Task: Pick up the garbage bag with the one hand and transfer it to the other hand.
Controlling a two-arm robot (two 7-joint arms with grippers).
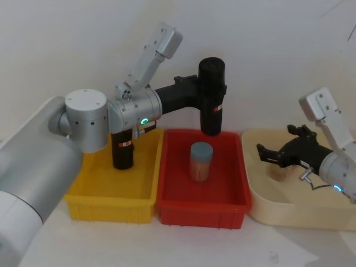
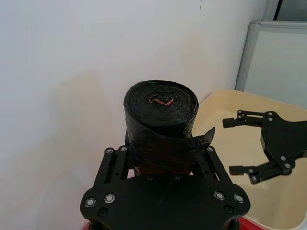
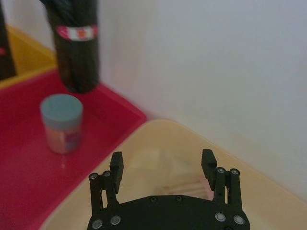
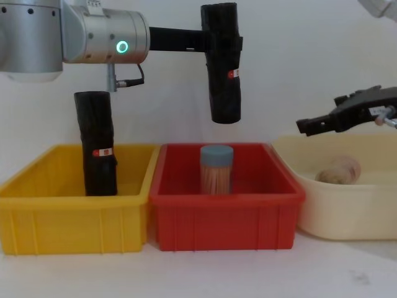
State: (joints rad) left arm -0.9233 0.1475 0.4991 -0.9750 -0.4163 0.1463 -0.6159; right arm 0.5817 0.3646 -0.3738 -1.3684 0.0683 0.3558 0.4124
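- The left gripper [image 2: 160,160] clamps the roll [image 2: 160,110], one finger on each side.
- The roll's coiled end faces the camera.
- The right gripper [image 2: 232,146] hangs spread above the cream tub [image 2: 218,103], apart from the roll.

Bright, soft, even light throughout. Left wrist view: faint broad shadow on white wall [image 2: 67,105] at 9 o'clock of garbage bag [image 2: 160,124]. Right wrist view: bag and blue-lidded jar [image 3: 61,123] blurred; weak sheen on red bin [image 3: 29,182] floor.
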